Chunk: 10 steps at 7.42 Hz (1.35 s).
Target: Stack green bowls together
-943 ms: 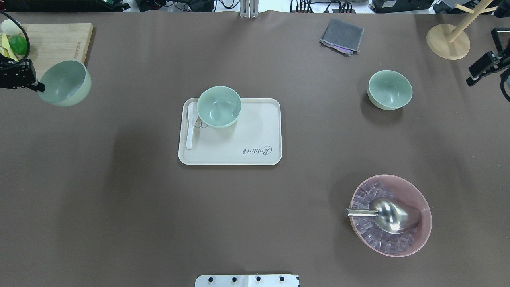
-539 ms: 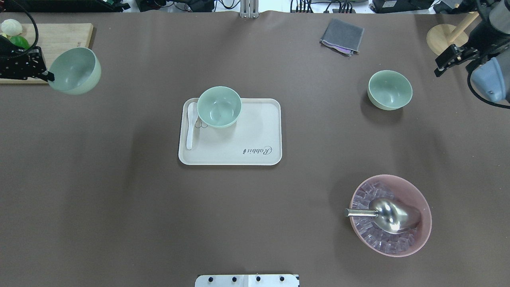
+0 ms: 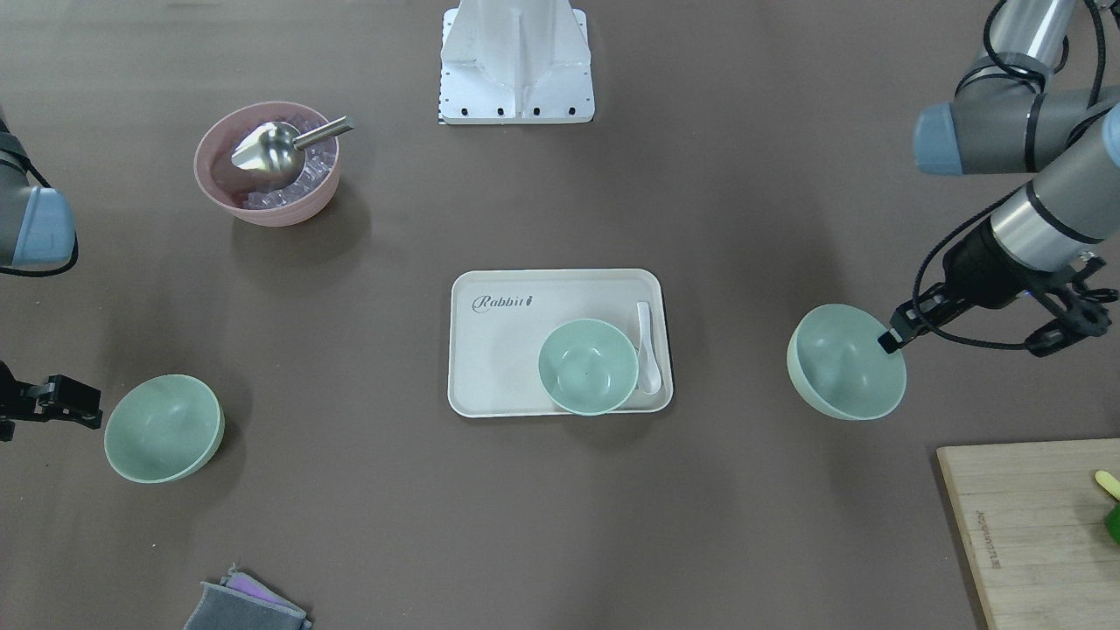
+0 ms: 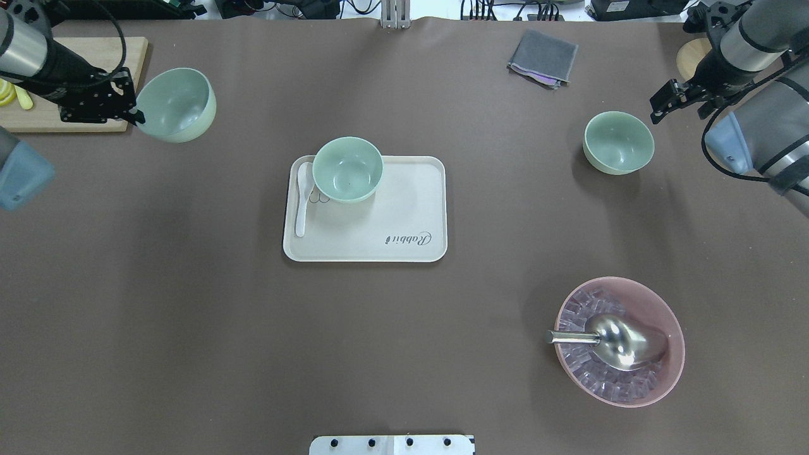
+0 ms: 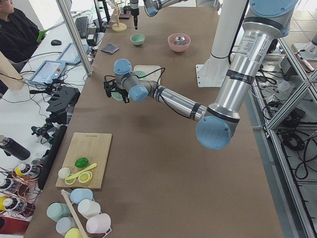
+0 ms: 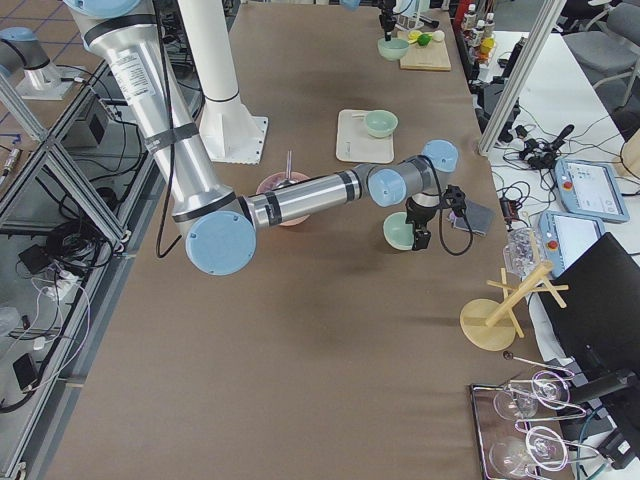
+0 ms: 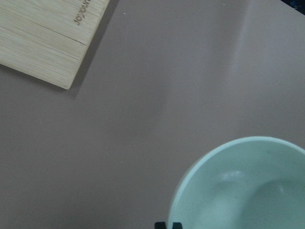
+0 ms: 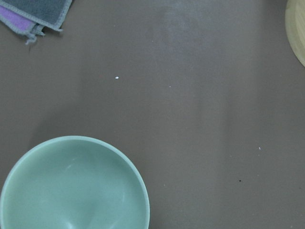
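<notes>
The left gripper [image 4: 138,117] is pinching a green bowl [image 4: 180,101] by its rim, holding it tilted and, by the look of it, lifted off the table [image 4: 189,316]. The tray bowl [image 4: 347,168] is sitting upright in the tray's [image 4: 404,215] far-left corner, off to the held bowl's right and a bit closer to the robot, so the left arm is probably heading there. The right gripper [image 4: 659,107] is hanging just beside the third bowl [image 4: 618,140], not touching it. Its jaws are spread wide.
</notes>
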### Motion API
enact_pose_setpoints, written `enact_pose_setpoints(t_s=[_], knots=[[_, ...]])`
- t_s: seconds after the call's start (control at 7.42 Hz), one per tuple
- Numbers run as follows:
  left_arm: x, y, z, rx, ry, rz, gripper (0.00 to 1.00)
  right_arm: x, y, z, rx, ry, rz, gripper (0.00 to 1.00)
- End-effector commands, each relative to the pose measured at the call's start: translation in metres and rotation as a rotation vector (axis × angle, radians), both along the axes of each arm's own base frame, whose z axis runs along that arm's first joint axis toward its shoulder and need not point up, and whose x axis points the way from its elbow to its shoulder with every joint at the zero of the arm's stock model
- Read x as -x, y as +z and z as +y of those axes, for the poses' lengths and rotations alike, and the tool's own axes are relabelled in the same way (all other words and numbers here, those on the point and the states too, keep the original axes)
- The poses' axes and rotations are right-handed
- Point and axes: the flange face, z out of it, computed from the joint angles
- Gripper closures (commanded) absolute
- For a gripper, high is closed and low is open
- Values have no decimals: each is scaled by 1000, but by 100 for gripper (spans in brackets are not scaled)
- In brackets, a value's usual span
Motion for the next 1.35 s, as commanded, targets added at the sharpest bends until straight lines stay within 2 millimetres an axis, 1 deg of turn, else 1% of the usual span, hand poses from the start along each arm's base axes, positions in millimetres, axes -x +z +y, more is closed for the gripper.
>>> enact_pose_setpoints(t_s=[0.0,0.13,0.27,0.4,0.54,0.67,0.81,0.94,1.21], knots=[[-51,-59,-7,28,-3,-23,100,20,8,1,14,13,-10,1],[-60,-76,-9,38,-13,-17,100,27,15,2,11,5,-10,1],[-78,-92,-4,55,-7,-3,100,35,21,1,12,-4,-8,2],[-86,-95,-2,52,1,-4,100,40,25,2,17,-10,-3,3],[-88,-96,-2,48,-17,-12,100,43,27,2,19,-10,4,10],[-98,-100,2,45,-7,-12,100,45,27,3,41,9,2,21],[-102,-101,4,43,-9,-20,100,46,28,4,44,8,3,32],[-102,-101,4,48,-15,-20,100,50,29,6,45,2,3,47],[-102,-101,4,45,-15,-18,100,50,28,6,45,1,2,67]])
